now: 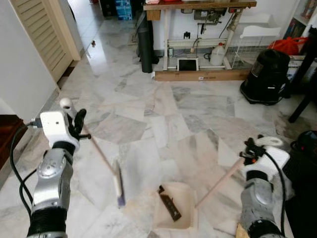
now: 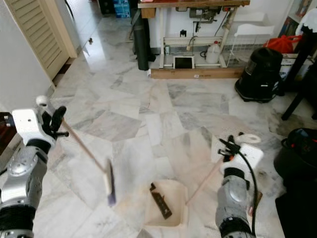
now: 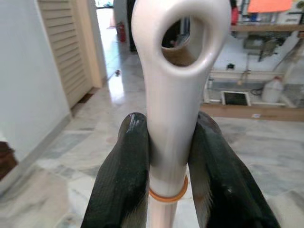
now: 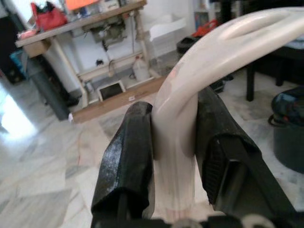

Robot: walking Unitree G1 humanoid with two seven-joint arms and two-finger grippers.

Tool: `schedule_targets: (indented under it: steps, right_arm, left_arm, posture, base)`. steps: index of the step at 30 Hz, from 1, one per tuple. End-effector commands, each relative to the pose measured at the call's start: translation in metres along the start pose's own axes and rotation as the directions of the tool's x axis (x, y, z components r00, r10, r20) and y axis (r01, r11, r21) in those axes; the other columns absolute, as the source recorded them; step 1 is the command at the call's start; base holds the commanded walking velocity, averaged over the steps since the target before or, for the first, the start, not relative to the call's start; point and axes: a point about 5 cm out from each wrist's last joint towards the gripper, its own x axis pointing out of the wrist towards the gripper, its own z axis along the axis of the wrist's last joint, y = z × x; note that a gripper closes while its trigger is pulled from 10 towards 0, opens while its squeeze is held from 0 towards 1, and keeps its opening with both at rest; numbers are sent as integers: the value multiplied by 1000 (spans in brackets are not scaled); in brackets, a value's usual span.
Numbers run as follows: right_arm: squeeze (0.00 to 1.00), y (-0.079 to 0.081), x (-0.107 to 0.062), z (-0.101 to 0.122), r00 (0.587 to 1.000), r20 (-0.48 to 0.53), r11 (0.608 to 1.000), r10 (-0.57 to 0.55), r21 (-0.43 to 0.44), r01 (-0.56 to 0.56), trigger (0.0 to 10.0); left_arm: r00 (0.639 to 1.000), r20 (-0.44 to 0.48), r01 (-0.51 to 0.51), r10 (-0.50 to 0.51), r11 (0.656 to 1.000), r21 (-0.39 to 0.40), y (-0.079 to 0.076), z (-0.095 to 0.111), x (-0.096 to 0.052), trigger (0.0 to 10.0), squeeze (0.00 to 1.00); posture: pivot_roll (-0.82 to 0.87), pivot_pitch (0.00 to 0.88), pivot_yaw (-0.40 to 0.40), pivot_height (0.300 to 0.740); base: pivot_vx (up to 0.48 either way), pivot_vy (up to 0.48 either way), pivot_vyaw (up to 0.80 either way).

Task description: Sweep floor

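My left gripper (image 1: pixel 78 122) is shut on the white looped top of a broom handle (image 3: pixel 173 95), its black fingers (image 3: pixel 126 175) pressed to either side. The wooden broom stick slants down to the brush head (image 1: pixel 118 186) on the marble floor. Just right of the brush lies a cream dustpan (image 1: pixel 184 214) with a dark strip of debris (image 1: pixel 170 204) in it. The dustpan's long handle (image 1: pixel 220 182) rises to my right gripper (image 1: pixel 251 149), which is shut on its white looped grip (image 4: pixel 190 85).
A workbench (image 1: pixel 198 6) stands at the back with a wooden plank (image 1: pixel 203 75) on the floor before it and a black cylinder (image 1: pixel 146 47) beside it. A black vacuum (image 1: pixel 267 74) and a dark bin (image 1: pixel 304 158) are on the right. A louvred door (image 1: pixel 42 34) is on the left.
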Motion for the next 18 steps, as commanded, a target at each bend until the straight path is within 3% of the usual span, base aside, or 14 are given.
schedule_targets:
  steps: [1,5,12,18]
  right_arm:
    - [0,0,-1,9,998,60,1000,-12,28,11,10000]
    - [0,1,-16,14,994,99,998,40,-60,-34,10000]
    - [0,0,-24,33,988,151,998,37,-51,-29,10000]
    - [0,21,-40,52,981,178,997,77,-12,-76,10000]
  left_arm:
    - [998,68,-15,13,1000,28,5,12,1,10000,0]
    - [998,38,46,-49,995,91,2,2,0,10000,0]
    - [993,21,110,-112,992,61,-14,-4,-7,10000,0]
    - [992,19,125,-126,991,43,-23,-8,-15,10000,0]
  posture:
    - [20,0,53,740]
    - [-4,0,59,740]
    - [-27,0,51,740]
    - [-24,0,36,740]
  base:
    - [0,0,0]
    - [0,0,0]
    - [0,0,0]
    - [0,0,0]
